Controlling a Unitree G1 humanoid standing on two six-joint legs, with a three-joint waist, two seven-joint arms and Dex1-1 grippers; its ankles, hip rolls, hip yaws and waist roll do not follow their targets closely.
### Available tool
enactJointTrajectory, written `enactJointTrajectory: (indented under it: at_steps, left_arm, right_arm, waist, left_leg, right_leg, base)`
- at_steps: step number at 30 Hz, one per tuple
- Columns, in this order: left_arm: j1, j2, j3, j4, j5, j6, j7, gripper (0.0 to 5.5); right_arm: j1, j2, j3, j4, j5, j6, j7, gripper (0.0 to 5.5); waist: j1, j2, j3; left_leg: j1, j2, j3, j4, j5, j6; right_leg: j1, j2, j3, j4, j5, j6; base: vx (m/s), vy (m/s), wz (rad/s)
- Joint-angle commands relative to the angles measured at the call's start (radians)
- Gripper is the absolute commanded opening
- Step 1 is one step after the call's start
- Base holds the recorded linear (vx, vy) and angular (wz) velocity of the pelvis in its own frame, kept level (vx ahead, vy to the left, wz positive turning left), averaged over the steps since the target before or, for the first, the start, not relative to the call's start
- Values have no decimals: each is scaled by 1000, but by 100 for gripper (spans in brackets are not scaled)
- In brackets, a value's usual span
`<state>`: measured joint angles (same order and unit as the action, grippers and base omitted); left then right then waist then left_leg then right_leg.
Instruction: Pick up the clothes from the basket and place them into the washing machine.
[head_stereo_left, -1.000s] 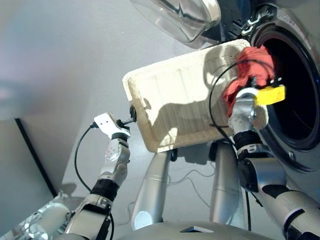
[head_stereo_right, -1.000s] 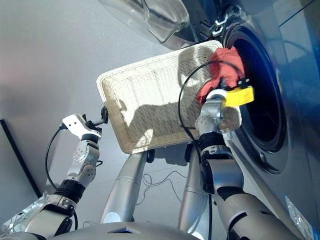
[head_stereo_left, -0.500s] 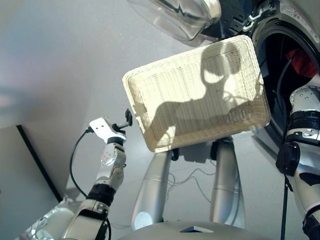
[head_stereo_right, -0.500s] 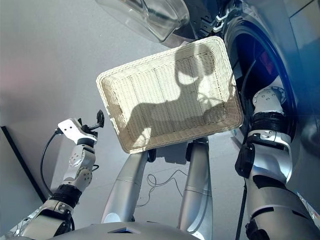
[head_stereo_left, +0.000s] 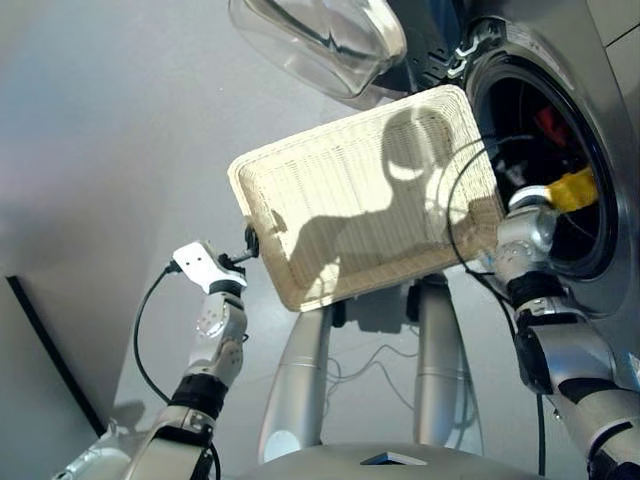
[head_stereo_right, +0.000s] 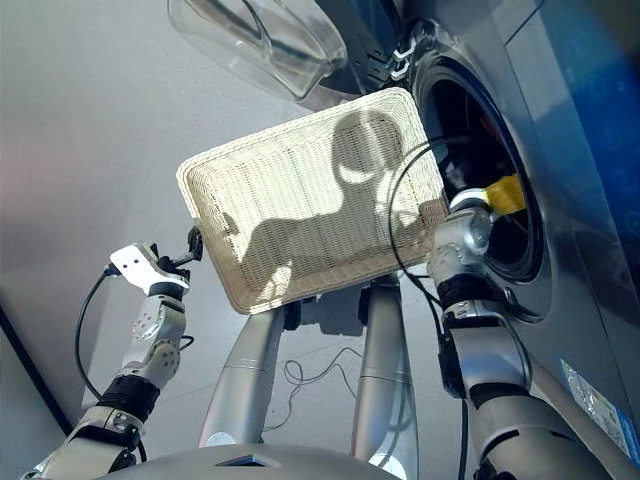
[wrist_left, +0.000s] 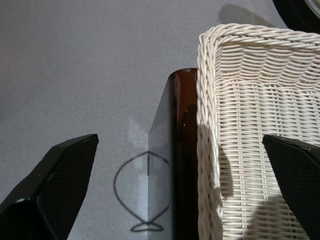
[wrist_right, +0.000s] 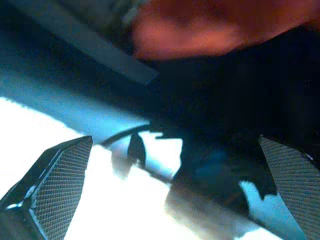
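Left hand (wrist_left: 170, 200) spread wide, straddling the basket's left rim, a detail only its wrist view shows. Basket's long axis running from there toward the washing machine (head_stereo_left: 545, 130). Right hand (wrist_right: 170, 200) gaping at the drum mouth, coral-red garment (wrist_right: 220, 27) just ahead inside.

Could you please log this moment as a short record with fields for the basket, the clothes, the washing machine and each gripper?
basket: cream-white wicker basket, nothing in it
clothes: a coral-red garment lies inside the drum; no other garment can be made out
washing machine: drum mouth open, door swung wide
left gripper: left gripper open, empty, at the basket's left short side
right gripper: right gripper open, empty, at the drum mouth
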<state>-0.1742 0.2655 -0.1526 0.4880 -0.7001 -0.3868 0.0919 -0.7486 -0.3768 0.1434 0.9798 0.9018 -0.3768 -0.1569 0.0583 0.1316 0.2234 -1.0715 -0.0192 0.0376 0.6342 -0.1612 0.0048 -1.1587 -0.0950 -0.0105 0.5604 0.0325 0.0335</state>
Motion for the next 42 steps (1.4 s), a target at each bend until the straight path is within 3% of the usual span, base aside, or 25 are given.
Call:
enactJointTrajectory:
  at_steps: [1,6,9,12,17,18,19,23,32,37,42]
  left_arm:
    - [37,38,50,43,37,-26,-25,550]
    - [35,19,44,147,41,-6,-47,550]
    - [40,-3,29,269,49,33,-96,550]
    - [48,-5,21,343,98,42,-108,550]
    - [49,-6,-7,508,277,56,-75,550]
    - [49,-5,-11,532,306,62,-73,550]
    - [51,-4,-15,558,329,68,-79,550]
    - [69,-6,-7,625,401,73,-73,550]
    - [135,-21,43,706,482,75,-63,550]
    - [162,-48,69,763,483,106,-81,550]
    - [183,-66,51,769,509,113,-86,550]
  right_arm:
    - [63,12,82,-28,-121,14,66,550]
    - [120,42,125,-26,-190,35,85,550]
    - [213,80,162,0,-271,67,104,550]
    - [291,98,183,32,-358,84,107,550]
    - [416,130,188,90,-467,106,102,550]
    - [435,134,190,101,-489,110,107,550]
    - [454,136,195,114,-519,116,108,550]
    - [547,155,167,184,-554,136,122,550]
    - [720,201,99,281,-598,160,156,550]
    - [753,218,95,309,-635,177,163,550]
    - [763,221,103,321,-671,190,151,550]
  waist:
    - [27,-22,-59]
    - [25,-46,-67]
    - [21,-76,-78]
    - [18,-99,-81]
    - [7,-132,-85]
    - [3,-138,-87]
    - [-3,-147,-90]
    - [-10,-164,-105]
    - [-23,-176,-173]
    - [-25,-183,-224]
    - [-32,-179,-257]
  left_leg:
    - [2,-9,9,-91,48,22]
    - [62,-14,-3,-128,62,19]
    - [164,-17,-15,-195,80,14]
    - [265,-20,-23,-255,96,6]
    - [454,-26,-32,-371,128,-8]
    - [490,-27,-32,-394,133,-10]
    - [514,-31,-30,-423,168,-8]
    - [656,-28,-29,-509,189,-15]
    - [901,-23,1,-661,210,-23]
    - [992,-18,17,-718,215,-29]
    - [1030,-18,24,-721,208,-30]
  right_leg:
    - [76,28,-72,-69,-34,-15]
    - [139,20,-89,-100,-29,-12]
    - [253,14,-105,-169,-16,-2]
    - [362,8,-118,-231,-6,8]
    - [555,10,-135,-338,10,25]
    - [588,13,-137,-355,12,28]
    - [613,10,-144,-383,37,24]
    - [752,19,-149,-454,47,38]
    - [970,40,-145,-558,59,62]
    - [1051,44,-138,-601,63,72]
    - [1091,41,-134,-604,59,77]
  base:
    - [0,0,0]
    - [11,-2,29]
    - [78,7,125]
    - [92,3,117]
    - [85,33,44]
    - [7,54,3]
    - [20,60,-22]
    - [73,57,-10]
    - [77,60,-80]
    - [50,40,-41]
    - [5,10,-10]
